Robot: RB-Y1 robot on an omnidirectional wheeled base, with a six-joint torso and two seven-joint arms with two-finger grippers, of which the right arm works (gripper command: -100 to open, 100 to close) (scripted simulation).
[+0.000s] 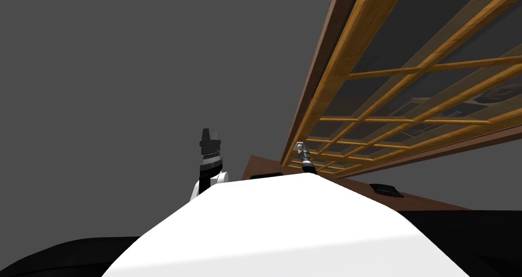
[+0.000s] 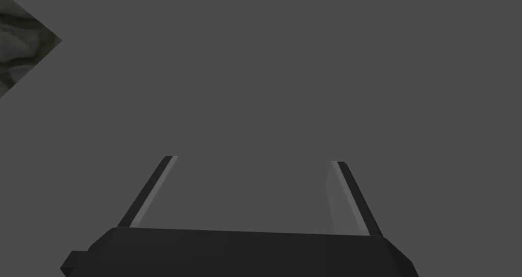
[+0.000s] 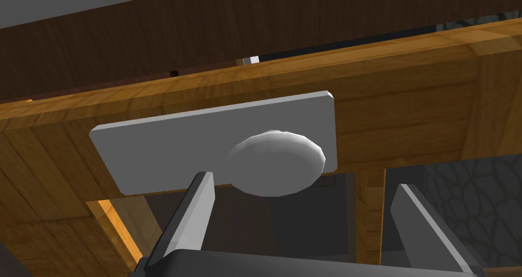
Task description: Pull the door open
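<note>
A wooden door (image 1: 367, 54) with a grid of glass panes rises to my right in the head view, set in a darker brown frame (image 1: 318, 70). Its grey round knob (image 3: 275, 161) sits on a grey plate (image 3: 204, 141) fixed to the door's light wood. My right gripper (image 3: 306, 187) is open just short of the knob, one finger (image 3: 196, 207) below the plate and the other beside the knob, neither pressing it. In the head view the right gripper (image 1: 301, 149) is at the door's edge. My left gripper (image 2: 252, 159) is open with nothing between its fingers, and the left arm (image 1: 210, 154) is raised before a grey wall.
A plain grey wall (image 1: 142, 65) lies to the left of the door. Brown floor (image 1: 408, 200) runs along the door's foot, with two dark parts of my base (image 1: 386, 190) on it. A thin gap shows between door and frame (image 3: 331, 44) past the knob.
</note>
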